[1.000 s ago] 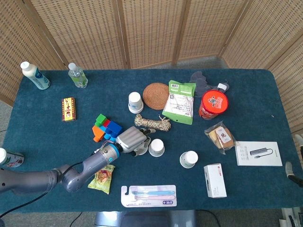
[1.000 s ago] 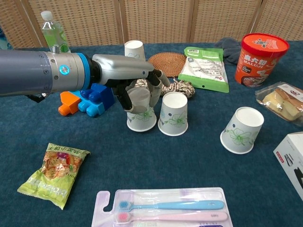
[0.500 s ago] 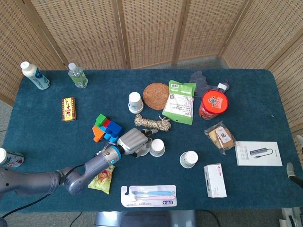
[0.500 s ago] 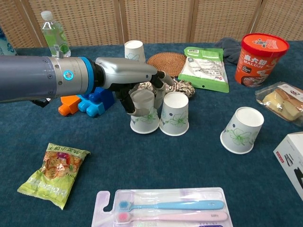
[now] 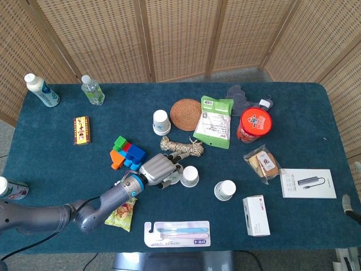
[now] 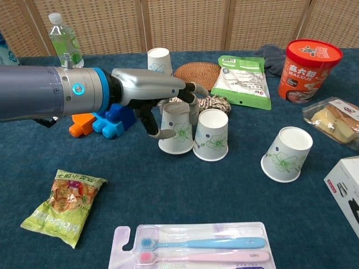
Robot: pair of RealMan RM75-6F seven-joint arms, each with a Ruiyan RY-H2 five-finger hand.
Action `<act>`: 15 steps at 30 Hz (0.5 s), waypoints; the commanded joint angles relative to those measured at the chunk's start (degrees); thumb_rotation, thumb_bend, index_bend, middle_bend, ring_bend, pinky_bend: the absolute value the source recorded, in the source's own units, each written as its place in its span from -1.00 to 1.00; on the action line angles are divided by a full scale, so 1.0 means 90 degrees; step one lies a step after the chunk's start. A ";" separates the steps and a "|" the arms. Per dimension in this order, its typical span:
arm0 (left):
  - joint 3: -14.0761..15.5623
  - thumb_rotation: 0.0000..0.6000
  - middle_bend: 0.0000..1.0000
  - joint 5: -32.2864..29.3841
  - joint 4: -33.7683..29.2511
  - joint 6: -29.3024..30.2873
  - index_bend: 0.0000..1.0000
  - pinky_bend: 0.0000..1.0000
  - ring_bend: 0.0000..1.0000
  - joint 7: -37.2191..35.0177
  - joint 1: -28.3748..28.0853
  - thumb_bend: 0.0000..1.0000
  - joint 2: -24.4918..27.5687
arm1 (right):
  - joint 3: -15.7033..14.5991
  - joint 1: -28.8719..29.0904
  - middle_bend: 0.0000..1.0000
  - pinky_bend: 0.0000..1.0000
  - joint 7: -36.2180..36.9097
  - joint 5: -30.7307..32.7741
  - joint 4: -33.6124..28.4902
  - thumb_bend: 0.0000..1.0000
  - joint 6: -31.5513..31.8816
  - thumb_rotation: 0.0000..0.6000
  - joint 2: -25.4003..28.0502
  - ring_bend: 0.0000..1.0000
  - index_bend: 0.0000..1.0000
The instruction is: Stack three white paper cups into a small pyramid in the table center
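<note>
The left hand (image 6: 160,103) wraps its fingers around a white paper cup with a green flower print (image 6: 176,129), near the middle of the table (image 6: 168,190). This cup stands upside down and touches a second upside-down white paper cup (image 6: 211,135) just beside it. Half a second ago both cups sat a little closer to the left edge; the hand has pushed them along. A third white paper cup with a flower print (image 6: 287,153) stands upside down, well apart toward the right edge. A fourth white paper cup (image 6: 160,60) stands upside down near the far edge. The right hand shows only its fingertips, at the right edge of the head view.

Behind the hand sit some blue and orange toy blocks (image 6: 104,120) and a coil of rope (image 6: 210,103). A round woven mat (image 6: 197,74) lies near the far edge, beside a green and white snack bag (image 6: 241,81). A red noodle tub (image 6: 309,70) has writing that reads MALUJI. Near the front edge lie a yellow-green snack packet (image 6: 63,205) and a pack with a blue and a pink toothbrush (image 6: 196,249).
</note>
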 commanded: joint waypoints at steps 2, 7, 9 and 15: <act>0.0009 1.00 -1.00 0.0065 -0.0064 -0.0008 -0.44 -0.33 -1.00 -0.0086 0.0029 -0.09 0.0055 | -0.0001 0.0003 -1.00 -1.00 -0.0022 -0.0005 -0.0012 0.03 -0.0001 1.00 0.0002 -1.00 -1.00; 0.0049 1.00 -1.00 0.0193 -0.0108 0.0002 -0.44 -0.36 -1.00 -0.0150 0.0064 -0.10 0.0101 | -0.0003 0.0002 -1.00 -1.00 -0.0046 -0.0019 -0.0035 0.03 0.0007 1.00 0.0002 -1.00 -1.00; 0.0064 1.00 -1.00 0.0240 -0.0123 0.0014 -0.44 -0.37 -1.00 -0.0167 0.0081 -0.09 0.0119 | -0.0004 0.0000 -1.00 -1.00 -0.0049 -0.0022 -0.0040 0.02 0.0013 1.00 0.0004 -1.00 -1.00; 0.0084 1.00 -1.00 0.0303 -0.0164 0.0024 -0.47 -0.42 -1.00 -0.0200 0.0114 -0.09 0.0179 | -0.0005 0.0008 -1.00 -1.00 -0.0060 -0.0028 -0.0051 0.03 -0.0002 1.00 0.0004 -1.00 -1.00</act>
